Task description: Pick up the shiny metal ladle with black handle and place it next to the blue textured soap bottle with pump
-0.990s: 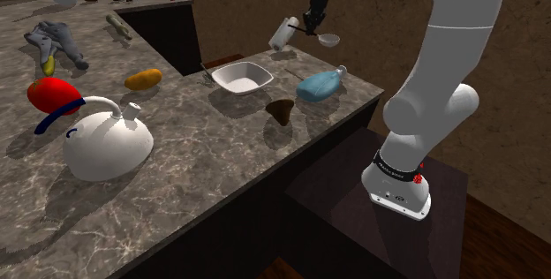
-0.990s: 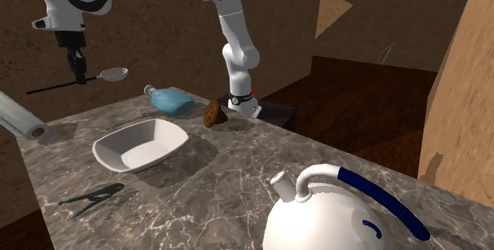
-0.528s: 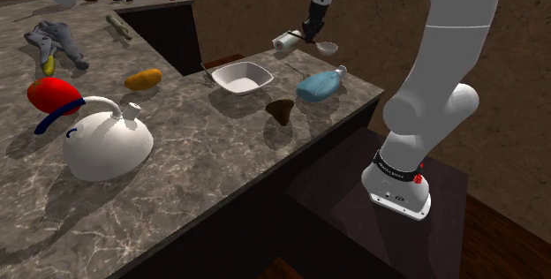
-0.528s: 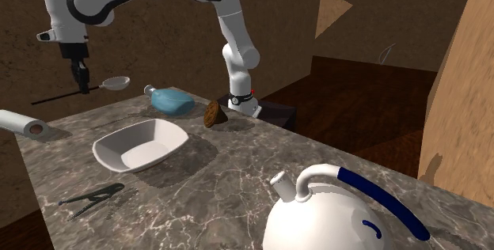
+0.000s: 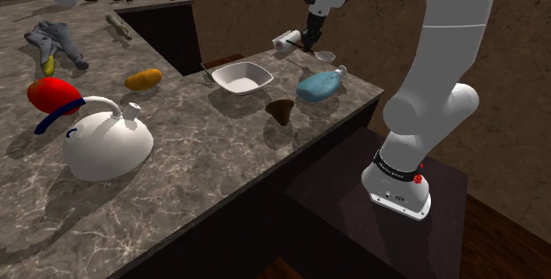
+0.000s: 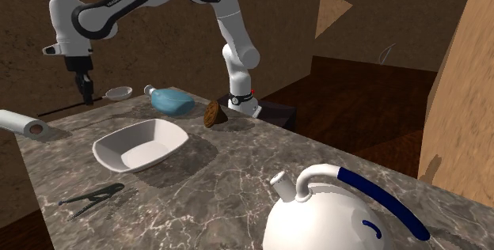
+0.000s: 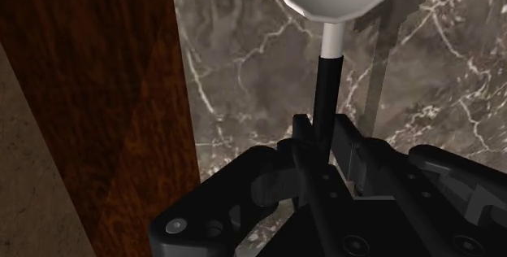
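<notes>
Counter (image 5: 203, 136), far corner: bottle (image 5: 318, 86) lies on its side; ladle (image 5: 325, 56) hangs low just beside it, near the edge; gripper (image 5: 309, 44) clamps its black handle. Risk: released here, the long handle may overhang and tip the ladle off

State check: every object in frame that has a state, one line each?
ladle: held by its black handle, low over the counter
gripper: shut on ladle
soap bottle: lying on its side
white bowl: upright, empty
paper roll: lying on its side
kettle: upright on counter
</notes>
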You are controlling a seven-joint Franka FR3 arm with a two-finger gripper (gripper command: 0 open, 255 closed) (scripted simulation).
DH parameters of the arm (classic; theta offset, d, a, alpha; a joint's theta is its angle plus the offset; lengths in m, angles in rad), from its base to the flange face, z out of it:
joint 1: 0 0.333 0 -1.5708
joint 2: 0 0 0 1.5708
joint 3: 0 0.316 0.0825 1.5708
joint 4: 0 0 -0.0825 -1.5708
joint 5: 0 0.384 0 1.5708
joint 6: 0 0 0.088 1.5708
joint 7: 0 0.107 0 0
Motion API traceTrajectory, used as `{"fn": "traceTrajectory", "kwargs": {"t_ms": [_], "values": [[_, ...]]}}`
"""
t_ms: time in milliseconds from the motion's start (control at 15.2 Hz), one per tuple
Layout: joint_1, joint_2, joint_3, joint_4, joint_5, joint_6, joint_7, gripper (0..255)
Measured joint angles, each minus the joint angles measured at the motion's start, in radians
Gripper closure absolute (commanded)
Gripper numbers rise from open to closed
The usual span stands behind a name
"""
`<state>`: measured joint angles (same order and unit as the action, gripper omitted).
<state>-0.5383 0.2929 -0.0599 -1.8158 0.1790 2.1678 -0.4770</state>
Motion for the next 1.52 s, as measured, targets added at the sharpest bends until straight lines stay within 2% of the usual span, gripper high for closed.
{"fn": "traceTrajectory", "kwargs": {"t_ms": [462,858,924,1320,1518], "values": [[-0.002,0.043,0.003,-0.034,0.013,0.078,-0.018,255],[-0.002,0.046,0.004,-0.039,0.013,0.085,-0.018,255],[-0.002,0.046,0.004,-0.039,0.013,0.085,-0.018,0],[-0.002,0.046,0.004,-0.039,0.013,0.085,-0.018,0],[-0.003,0.010,0.000,-0.021,0.005,0.031,-0.010,0]]}}
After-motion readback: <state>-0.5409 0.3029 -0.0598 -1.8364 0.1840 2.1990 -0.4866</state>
